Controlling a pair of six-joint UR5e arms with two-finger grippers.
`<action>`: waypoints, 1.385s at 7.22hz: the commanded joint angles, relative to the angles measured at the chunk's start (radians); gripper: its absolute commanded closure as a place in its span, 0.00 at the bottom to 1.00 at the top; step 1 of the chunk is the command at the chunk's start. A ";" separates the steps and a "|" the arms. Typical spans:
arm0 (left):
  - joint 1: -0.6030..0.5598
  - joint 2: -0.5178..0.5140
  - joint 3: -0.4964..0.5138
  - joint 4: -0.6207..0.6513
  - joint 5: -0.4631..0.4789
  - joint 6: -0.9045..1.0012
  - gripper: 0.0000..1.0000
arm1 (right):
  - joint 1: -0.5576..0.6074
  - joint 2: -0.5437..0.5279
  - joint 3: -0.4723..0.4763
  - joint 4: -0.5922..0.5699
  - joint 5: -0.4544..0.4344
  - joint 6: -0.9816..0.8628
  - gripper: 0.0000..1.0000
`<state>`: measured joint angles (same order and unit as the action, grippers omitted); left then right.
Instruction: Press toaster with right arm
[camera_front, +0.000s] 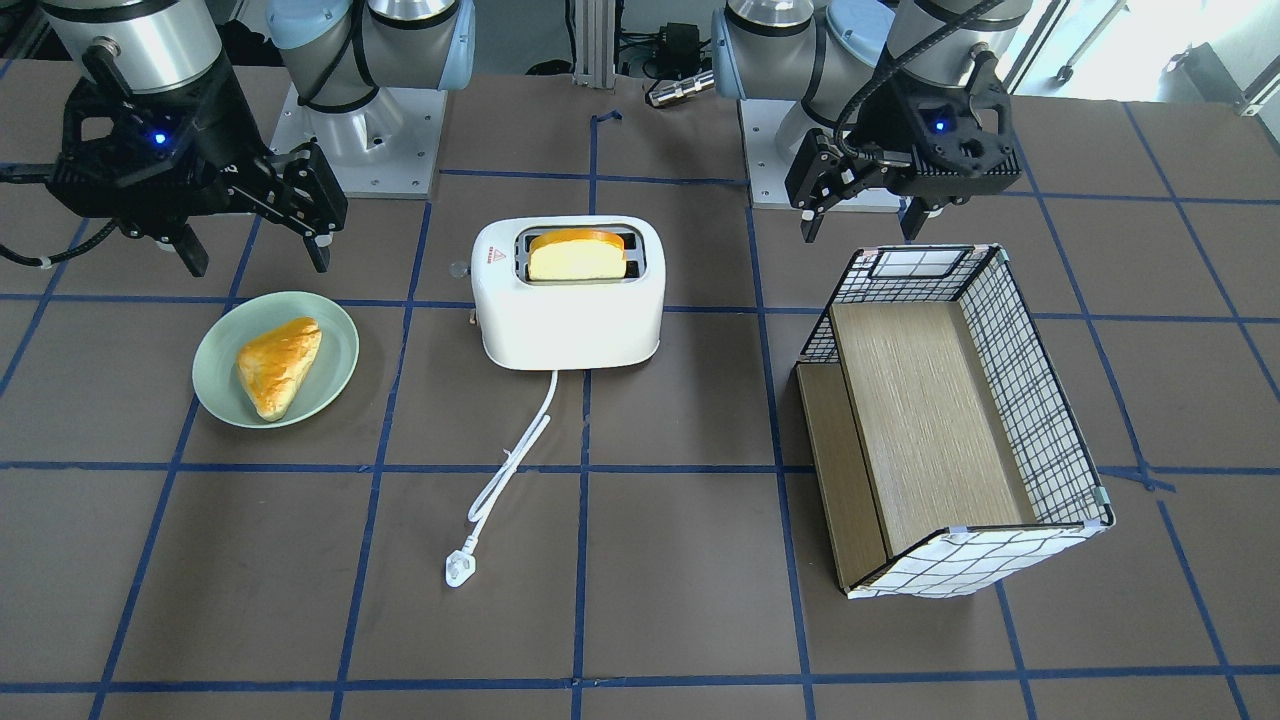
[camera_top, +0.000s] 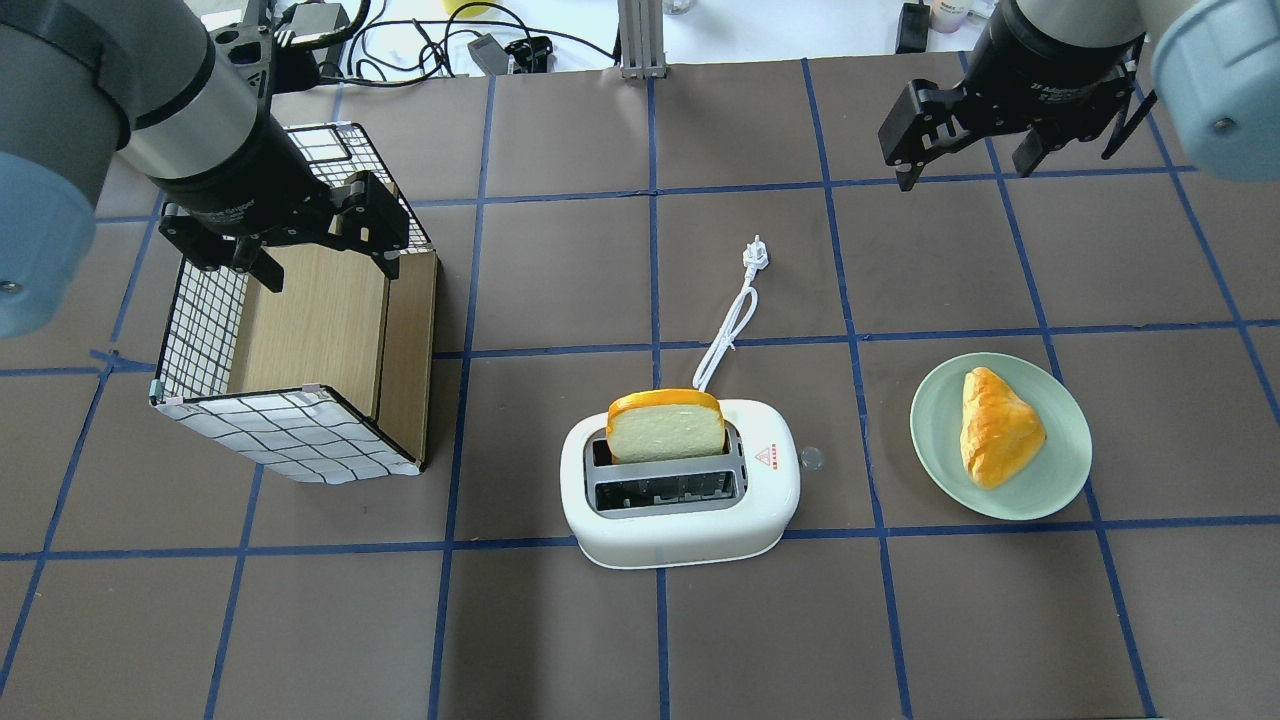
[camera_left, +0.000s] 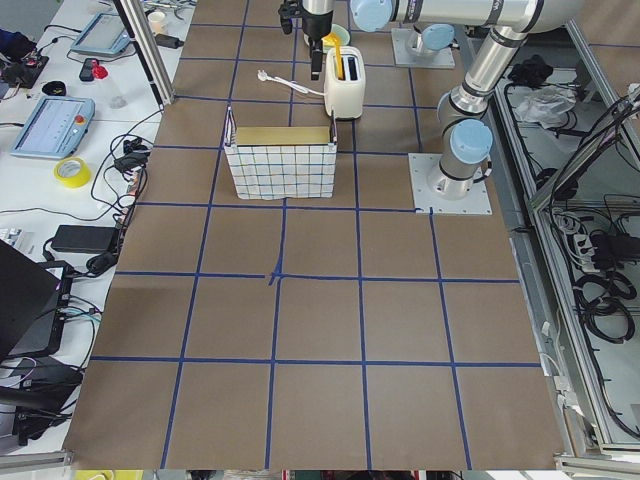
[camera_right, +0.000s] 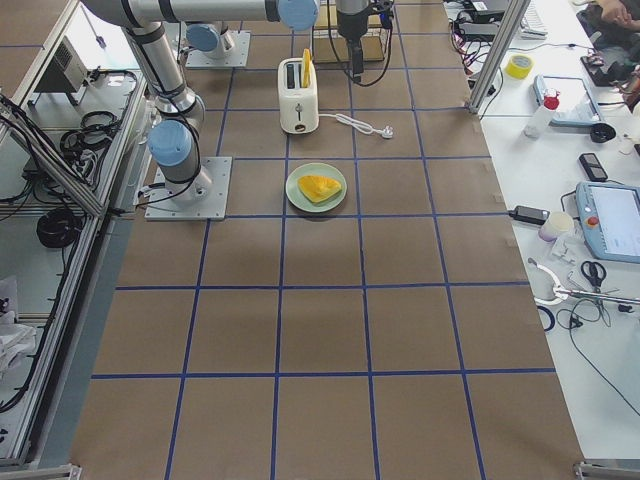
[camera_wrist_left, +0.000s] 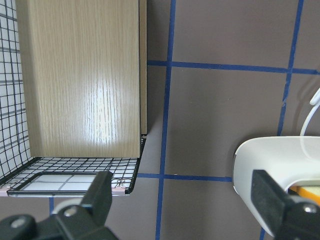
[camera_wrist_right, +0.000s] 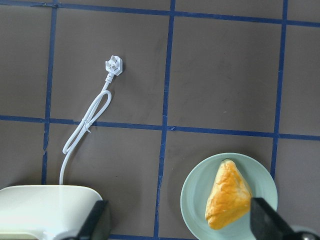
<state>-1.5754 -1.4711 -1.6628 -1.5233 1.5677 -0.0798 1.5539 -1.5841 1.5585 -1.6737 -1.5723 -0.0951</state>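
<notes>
1. The table (camera_top: 1000, 620) carries everything, and the toaster (camera_top: 690, 530) sits near its middle, close to the robot's edge.
2. The right arm (camera_top: 1060, 50) hangs high over the far right of the table. The right claw (camera_top: 968, 170) is spread wide and holds nothing.
3. The left claw (camera_top: 330, 272) is also wide and empty, hovering over the basket (camera_top: 290, 440), which is well apart from the toaster on the robot's left.
4. Here's the key line: from the right claw, the toaster lies back toward the robot and off to its left. Its long axis runs side to side across the table.
5. The plate (camera_top: 1060, 480) with a pastry (camera_top: 998, 428) sits to the right of the toaster, and the claw is out beyond it.
6. A slice of bread (camera_top: 667, 425) stands tall in the far slot, and the near slot is empty.
7. The cord (camera_top: 728, 335) trails away from the robot, toward the claw's side of the table.
8. A small knob (camera_top: 812, 458) shows at the toaster's end facing the plate. I judge the right claw to be the nearer one to that end.
</notes>
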 joint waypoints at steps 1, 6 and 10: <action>0.000 0.000 0.000 0.000 0.000 0.000 0.00 | 0.000 0.000 0.000 0.000 0.000 0.000 0.00; 0.000 0.000 0.000 0.000 0.000 0.000 0.00 | 0.000 0.000 0.000 0.014 0.000 0.000 0.00; 0.000 0.000 0.000 0.000 0.000 0.000 0.00 | 0.000 -0.144 0.066 0.476 0.006 0.178 0.30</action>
<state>-1.5754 -1.4710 -1.6628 -1.5232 1.5677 -0.0798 1.5539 -1.6770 1.5883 -1.3322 -1.5683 0.0427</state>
